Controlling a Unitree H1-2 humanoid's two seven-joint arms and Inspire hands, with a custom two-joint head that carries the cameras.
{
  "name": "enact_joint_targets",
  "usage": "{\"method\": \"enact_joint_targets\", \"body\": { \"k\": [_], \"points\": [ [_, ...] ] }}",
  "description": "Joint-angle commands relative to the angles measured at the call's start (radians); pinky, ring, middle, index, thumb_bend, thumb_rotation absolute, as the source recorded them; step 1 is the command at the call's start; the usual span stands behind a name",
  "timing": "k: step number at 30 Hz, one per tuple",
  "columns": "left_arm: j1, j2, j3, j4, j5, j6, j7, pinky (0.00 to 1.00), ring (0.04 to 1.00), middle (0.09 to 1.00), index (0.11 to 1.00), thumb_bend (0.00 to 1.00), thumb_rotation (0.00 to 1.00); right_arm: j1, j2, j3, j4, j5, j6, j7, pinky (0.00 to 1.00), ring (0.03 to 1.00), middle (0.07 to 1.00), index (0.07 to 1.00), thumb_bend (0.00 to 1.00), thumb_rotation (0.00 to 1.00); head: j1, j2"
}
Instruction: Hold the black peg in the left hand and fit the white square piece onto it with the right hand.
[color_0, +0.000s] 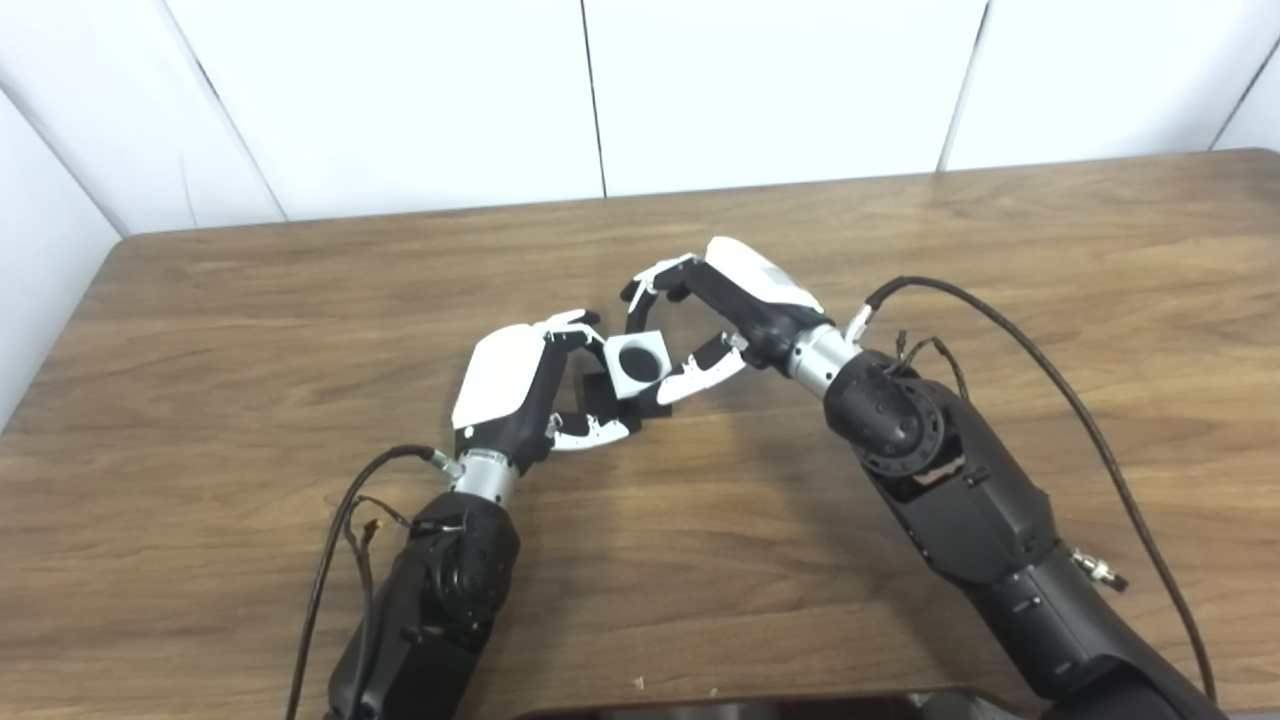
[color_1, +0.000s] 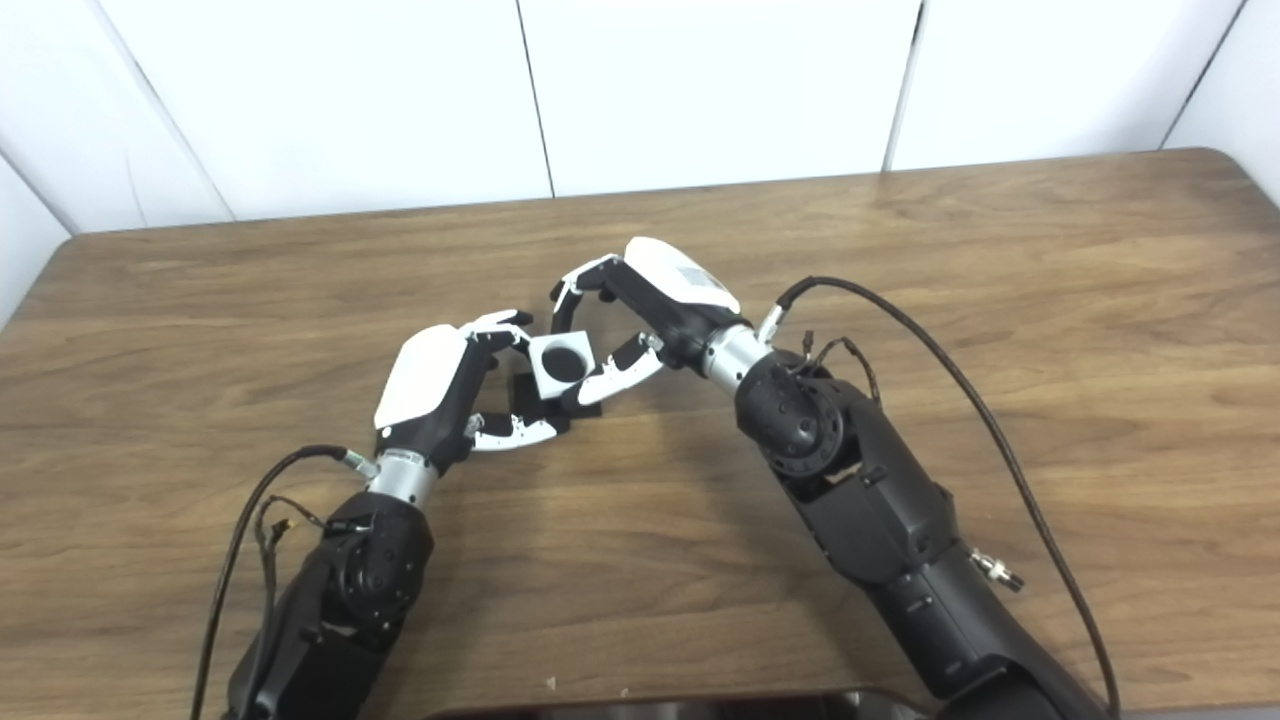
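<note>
Mid-table, my left hand (color_0: 520, 385) curls around the black peg (color_0: 600, 393), whose dark base shows between its fingers and thumb. The white square piece (color_0: 637, 363) is tilted, and its round hole looks filled with black. My right hand (color_0: 720, 300) pinches this piece, fingers on its upper edge and thumb on its lower right side. In the right eye view the white piece (color_1: 562, 363) sits against the black peg (color_1: 527, 395), between the left hand (color_1: 440, 385) and the right hand (color_1: 645, 295). How deep the peg sits in the hole is hidden.
The wooden table (color_0: 250, 330) runs to a white panelled wall (color_0: 760, 90) at the back. Black cables (color_0: 1050, 380) loop off both forearms. A dark object (color_0: 760, 706) lies along the near table edge.
</note>
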Motion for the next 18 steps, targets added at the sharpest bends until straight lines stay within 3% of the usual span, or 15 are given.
{"method": "enact_joint_targets", "body": {
  "k": [1, 18],
  "points": [
    [0.042, 0.010, -0.025, 0.036, 0.003, 0.033, -0.062, 0.64, 0.824, 0.837, 0.490, 0.52, 0.08, -0.051, 0.005, -0.011, -0.016, -0.001, -0.035, -0.031, 0.76, 0.858, 0.761, 0.481, 0.52, 0.15, 0.001, 0.001],
    [0.044, 0.015, -0.028, 0.034, 0.007, 0.037, -0.066, 0.63, 0.823, 0.838, 0.491, 0.52, 0.08, -0.047, -0.001, -0.007, 0.003, -0.014, -0.035, -0.033, 0.77, 0.854, 0.761, 0.481, 0.52, 0.15, -0.002, 0.006]
  ]
}}
